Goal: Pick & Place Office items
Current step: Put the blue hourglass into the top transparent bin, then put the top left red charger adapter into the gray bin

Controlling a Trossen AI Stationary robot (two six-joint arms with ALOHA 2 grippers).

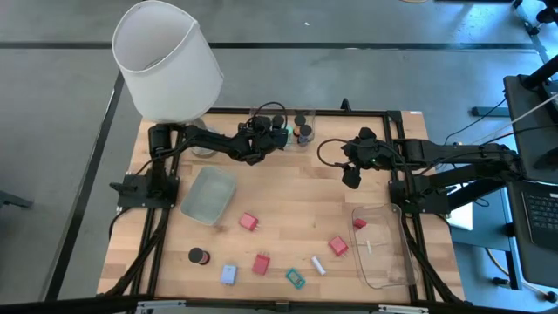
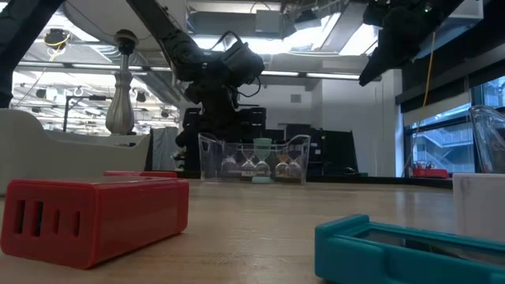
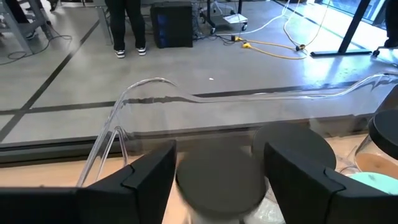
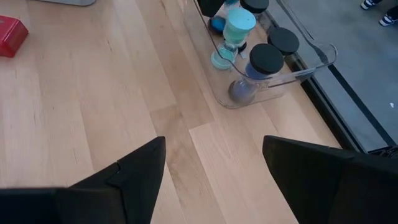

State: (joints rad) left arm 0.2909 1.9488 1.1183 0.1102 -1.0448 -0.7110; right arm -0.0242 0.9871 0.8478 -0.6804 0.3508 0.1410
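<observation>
High view: the left gripper (image 1: pixel 277 133) hangs over the clear tray (image 1: pixel 281 116) at the worktop's (image 1: pixel 288 222) far edge; the right gripper (image 1: pixel 351 177) waits mid-worktop, empty and wide. Left wrist view: a dark-capped cylinder (image 3: pixel 219 177) sits between part-open fingers (image 3: pixel 149 175); whether they grip it I cannot tell. It should be let go squarely, then the arm lifted straight.

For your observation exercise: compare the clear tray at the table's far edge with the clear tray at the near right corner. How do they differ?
The far tray is small and holds upright hourglass-like pieces with dark and teal caps; the near-right tray is larger and holds only a red block and a small white stick. The left gripper is over the far tray; no gripper is over the near-right tray. Both are clear plastic.
</observation>
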